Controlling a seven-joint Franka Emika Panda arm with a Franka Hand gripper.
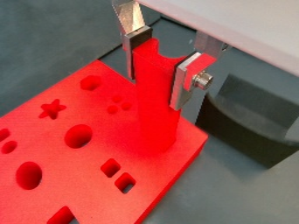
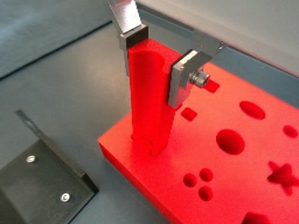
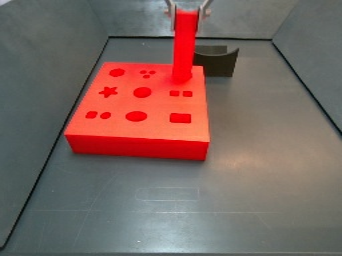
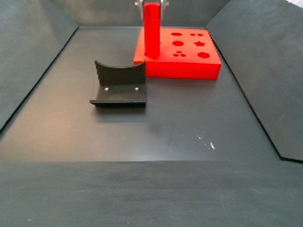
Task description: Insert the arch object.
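The arch object (image 1: 155, 92), a slim bright red bar, is held upright with its lower end set on the holed red board (image 1: 70, 140) near one corner, as is seen in both wrist views. The gripper (image 1: 163, 59) is positioned at the bar's upper part, and its jaws are closed on it: a silver finger (image 2: 184, 77) is pressed against each of two opposite sides. In a side view the bar (image 3: 183, 45) is seen rising from the board's far edge, just beside the dark grey block (image 3: 215, 59) with its curved notch. In a side view the fixture (image 4: 119, 85) is seen standing on the table (image 4: 166, 151), near the board (image 4: 183, 53) but apart from it.
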